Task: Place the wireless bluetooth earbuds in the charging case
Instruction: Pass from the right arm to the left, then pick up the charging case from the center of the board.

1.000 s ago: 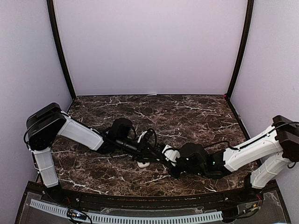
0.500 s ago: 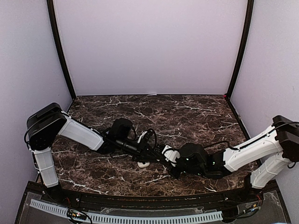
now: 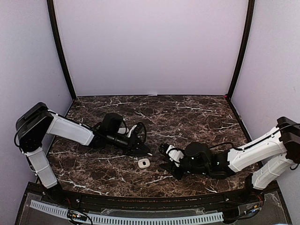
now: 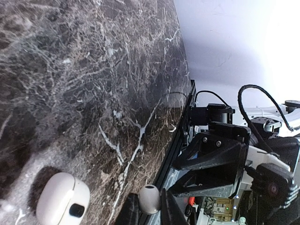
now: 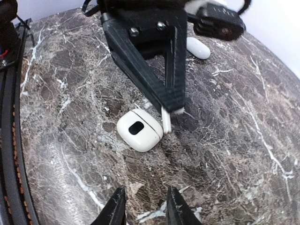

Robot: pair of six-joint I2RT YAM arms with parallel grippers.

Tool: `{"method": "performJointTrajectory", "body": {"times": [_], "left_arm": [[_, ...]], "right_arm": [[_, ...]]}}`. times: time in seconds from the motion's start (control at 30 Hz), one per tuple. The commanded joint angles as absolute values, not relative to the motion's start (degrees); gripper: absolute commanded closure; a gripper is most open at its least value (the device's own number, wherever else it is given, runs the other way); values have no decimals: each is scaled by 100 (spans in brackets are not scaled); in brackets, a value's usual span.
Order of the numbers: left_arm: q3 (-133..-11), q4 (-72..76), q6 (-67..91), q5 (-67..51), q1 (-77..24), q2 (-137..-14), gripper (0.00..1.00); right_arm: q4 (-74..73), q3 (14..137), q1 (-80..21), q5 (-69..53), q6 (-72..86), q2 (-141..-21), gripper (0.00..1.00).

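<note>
Left claw [image 3: 146, 152] is clamped on one white earbud [image 4: 149, 198], pinched between its two fingertips [image 4: 130, 213]. In the right wrist view the bud's stem [image 5: 166, 123] pokes down out of the claw tip, just beside the right edge of the charging case [image 5: 139, 130] (touching or not: can't tell). The case is a white rounded shell with a small dark rectangular mark on top. It lies flat on the dark marble tabletop [image 3: 187, 117], near the front edge, between the two claws [image 3: 143, 163]. The left wrist view shows the same case low in frame [image 4: 63, 204], left of the held bud.

Right claw [image 3: 165, 158] has its fingers spread apart with nothing between them. It sits low over the tabletop just right of the case and points at it [image 5: 144, 211].

Another white oval object [image 5: 198, 48] lies on the tabletop past the left claw, partly hidden by it; case or bud not clear.
</note>
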State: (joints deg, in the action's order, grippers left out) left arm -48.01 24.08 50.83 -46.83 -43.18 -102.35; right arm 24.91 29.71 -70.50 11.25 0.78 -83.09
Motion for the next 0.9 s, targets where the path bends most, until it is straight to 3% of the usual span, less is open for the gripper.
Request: {"method": "performJointTrajectory", "body": {"times": [0.0,0.13,0.27,0.63,0.87], "left_arm": [[-4578,1343,4138,-4291,-4046,-9458,85],[-4364,492,3621,-3846,-3805,-8882,84],[-4161,61,3421,-3583,-3619,-8380,84],[-3872,-172,3149,-3643,-3524,-7850,84],[-3845,-92,3052,-3776,-3524,-7847,84]], "right_arm": [[2770,3033,-6463,-154,499,-8350,68],[2736,3411,-5896,-1440,708,-8912,55],[2439,4101,-5744,-1952,618,-9682,42],[1961,5148,-5415,-2596,843,-10873,33],[1771,5390,-5335,-2780,773,-11182,33]]}}
